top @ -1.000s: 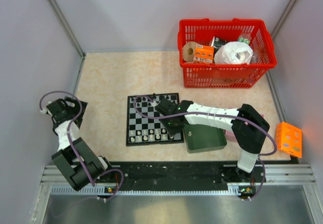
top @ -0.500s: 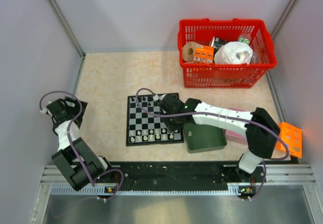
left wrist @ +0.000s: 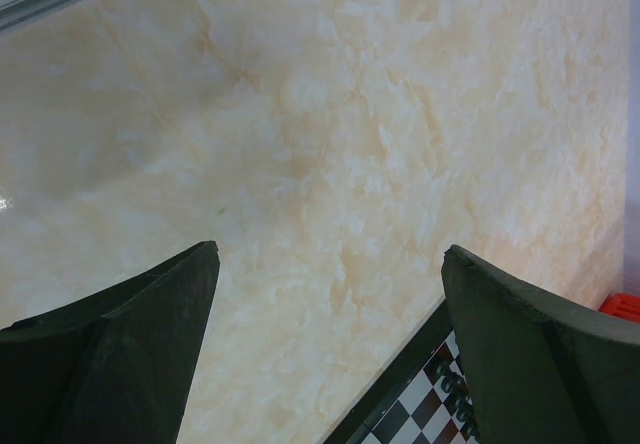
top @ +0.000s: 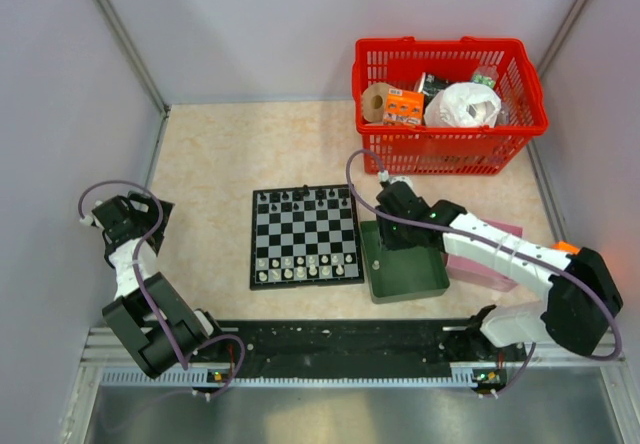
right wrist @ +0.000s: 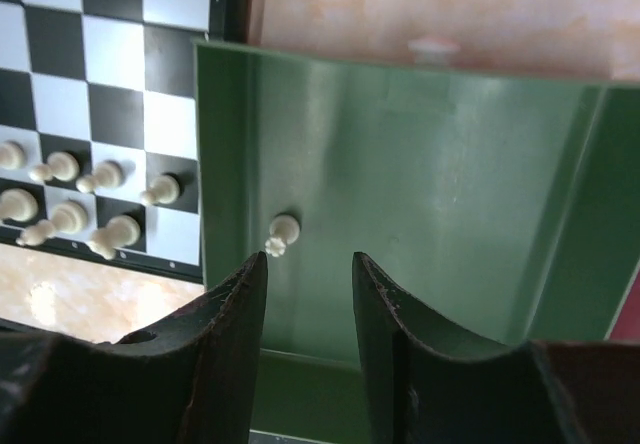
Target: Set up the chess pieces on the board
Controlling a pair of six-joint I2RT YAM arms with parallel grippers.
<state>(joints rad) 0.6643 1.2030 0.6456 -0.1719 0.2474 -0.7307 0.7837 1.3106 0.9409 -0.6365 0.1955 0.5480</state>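
Observation:
The board (top: 305, 236) lies flat in the middle of the table. Black chess pieces (top: 300, 199) line its far edge and whitish ones (top: 300, 267) stand in its two near rows. My right gripper (top: 390, 232) hangs open and empty over the left part of the dark green tray (top: 420, 279). In the right wrist view one whitish piece (right wrist: 283, 232) lies on the tray floor (right wrist: 450, 184) just ahead of the left finger (right wrist: 235, 324); the gripper (right wrist: 308, 262) holds nothing. My left gripper (top: 125, 216) is open at the far left, away from the board; its view (left wrist: 330, 252) shows bare table and a board corner (left wrist: 425, 404).
A red basket (top: 450, 154) of packages stands at the back right. A pink box (top: 495, 249) lies right of the green tray, under my right arm. An orange item (top: 566, 248) peeks out by the right elbow. Walls close in the left and right sides.
My right arm has pulled back from over the board and swung right; its gripper is now over the green tray. The left arm has not moved.

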